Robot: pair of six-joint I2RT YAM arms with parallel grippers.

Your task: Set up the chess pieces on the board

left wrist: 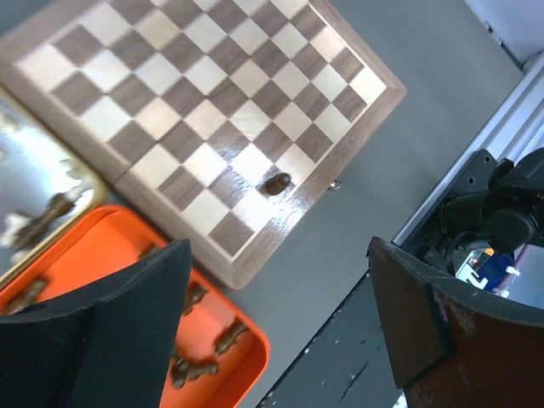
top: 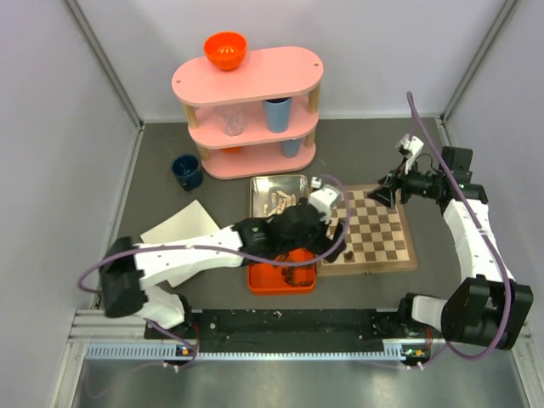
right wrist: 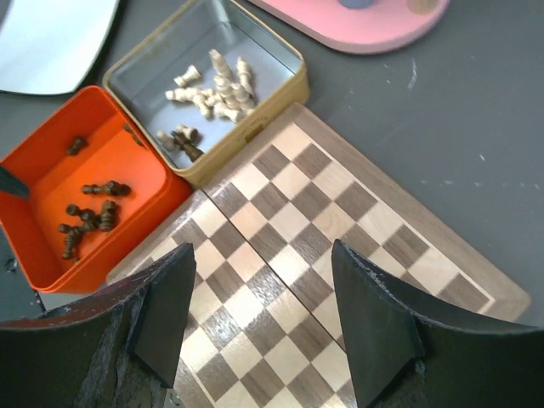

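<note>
1. Working on dark side: standing one dark pc [left wrist: 275, 183] upright in near row of board [left wrist: 212, 102], left part.
2. Keeping most remaining dark pcs [right wrist: 89, 221] in orange tray [right wrist: 47, 183], cream pcs [right wrist: 217, 89] in silver tin [right wrist: 170, 51], both left of board.
3. Next, prob.: reaching back to tray, pinching narrowly on a small lying figure, setting it upright.
4. Left gripper [left wrist: 279, 255]: hovering over board's near-left edge, jaws gaping wide, gripping nothing.
5. Right gripper [right wrist: 262, 255]: hanging over board's far-right part, jaws apart, empty.
</note>
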